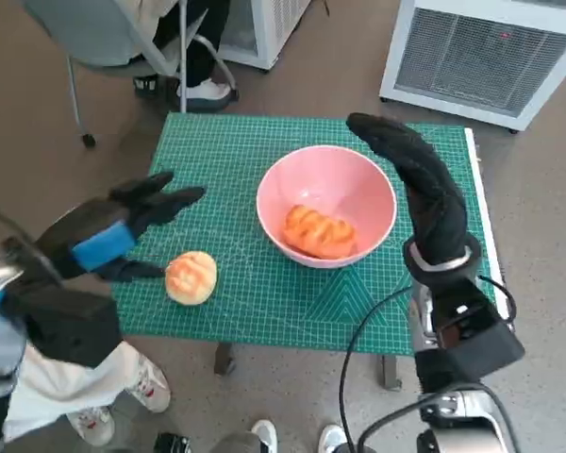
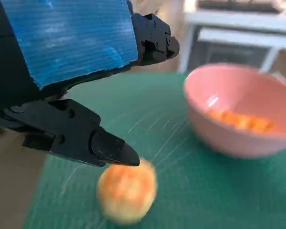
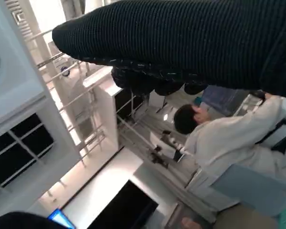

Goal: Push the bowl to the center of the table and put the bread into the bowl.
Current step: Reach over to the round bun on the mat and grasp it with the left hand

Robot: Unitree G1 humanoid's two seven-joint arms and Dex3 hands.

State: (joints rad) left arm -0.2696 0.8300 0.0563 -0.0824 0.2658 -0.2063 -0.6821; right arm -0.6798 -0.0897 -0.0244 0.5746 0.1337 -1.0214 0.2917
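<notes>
Pink bowl (image 1: pixel 326 204) sits approx mid-table w/ one bread (image 1: pixel 319 232) inside. Round bun (image 1: pixel 191 277) lies beside left hand (image 1: pixel 123 231), fingers spread, nothing held. Bun should be cupped low, then lifted. Right hand (image 1: pixel 410 175) is raised, grip can't be told.

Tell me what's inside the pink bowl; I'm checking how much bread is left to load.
One golden, ridged bread piece lies inside the pink bowl. The bowl floor beneath it is covered. A round bun sits outside on the green mat.

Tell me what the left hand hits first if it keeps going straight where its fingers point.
Probably the pink bowl: the left hand points across the green mat toward it, passing above the round bread. Height is unclear.
</notes>
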